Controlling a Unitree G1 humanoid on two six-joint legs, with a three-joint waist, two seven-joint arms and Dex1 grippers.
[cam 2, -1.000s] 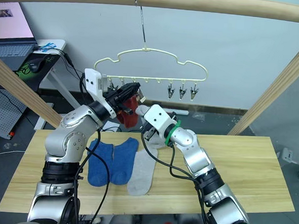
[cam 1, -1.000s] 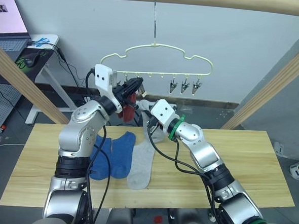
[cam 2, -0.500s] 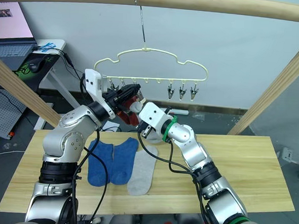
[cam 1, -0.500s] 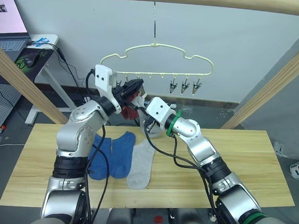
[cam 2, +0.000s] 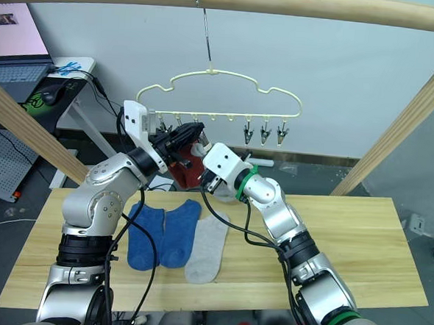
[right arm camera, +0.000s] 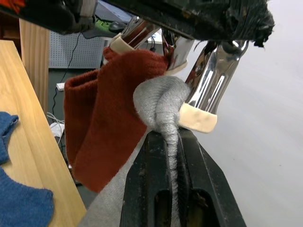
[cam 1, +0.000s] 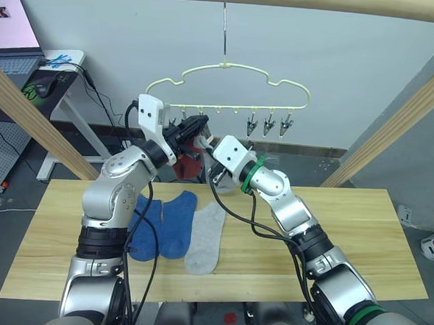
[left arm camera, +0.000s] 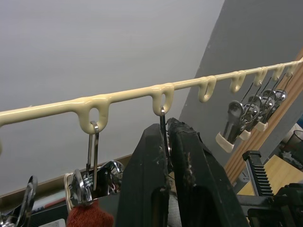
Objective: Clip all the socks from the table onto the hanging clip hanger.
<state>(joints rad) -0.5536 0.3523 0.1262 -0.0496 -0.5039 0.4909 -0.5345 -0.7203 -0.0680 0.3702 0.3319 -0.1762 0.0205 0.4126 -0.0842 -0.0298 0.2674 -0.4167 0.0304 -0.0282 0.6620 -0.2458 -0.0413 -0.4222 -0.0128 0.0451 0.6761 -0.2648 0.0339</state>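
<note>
The right gripper [right arm camera: 171, 156] pinches a light grey sock [right arm camera: 161, 101] up at a metal clip [right arm camera: 208, 90] that the left gripper [left arm camera: 168, 142] squeezes; rust-red socks [right arm camera: 102, 127] hang left. The right wrist view shows the cuff touching the clip's pad.

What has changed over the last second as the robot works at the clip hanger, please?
The right hand has shifted the grey sock slightly, already up near the metal clip squeezed by the left hand. The rust-red socks, blue socks and second grey sock stayed put.

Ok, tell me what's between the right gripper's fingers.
The right gripper pinches a light grey sock, pushed up against a metal clip, in the right wrist view.
</note>
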